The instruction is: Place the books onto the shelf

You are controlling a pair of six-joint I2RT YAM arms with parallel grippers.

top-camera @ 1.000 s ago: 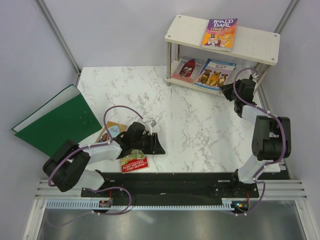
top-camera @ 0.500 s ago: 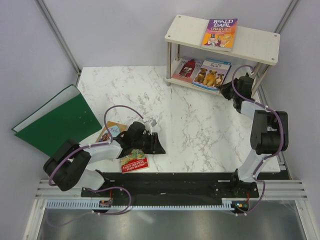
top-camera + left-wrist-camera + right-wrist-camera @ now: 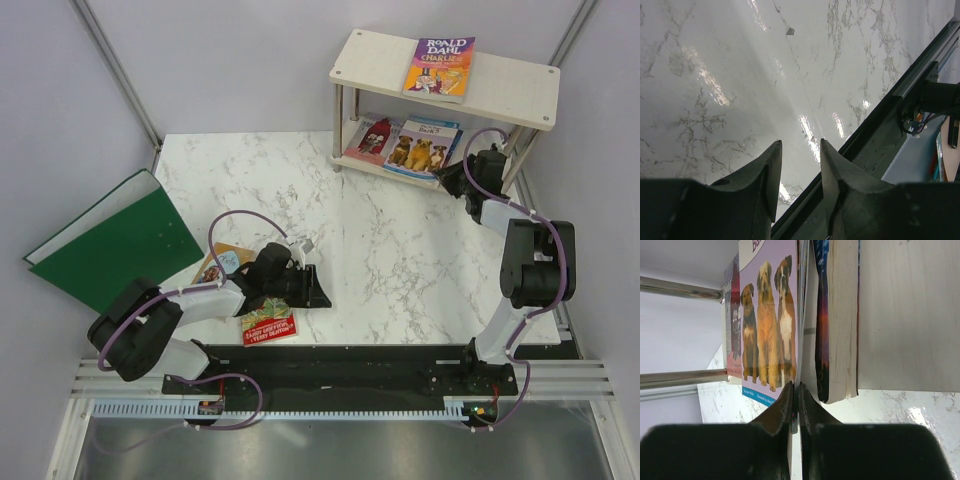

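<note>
The shelf stands at the back right; a purple-yellow Roald Dahl book lies on its top board. On the lower board lie a red figure book and a thick dark blue book. The brown dogs book rests over the dark one, and my right gripper is shut on its near edge. My left gripper hovers open and empty over the marble near the front edge. A tan book and a red-green Treehouse book lie beside the left arm.
A large green folder leans off the table's left edge. Silver shelf legs stand left of the dogs book. The black rail runs along the table's front edge, just below the left fingers.
My right gripper has pushed the dogs book a little farther onto the lower board. The left arm has stayed still.
</note>
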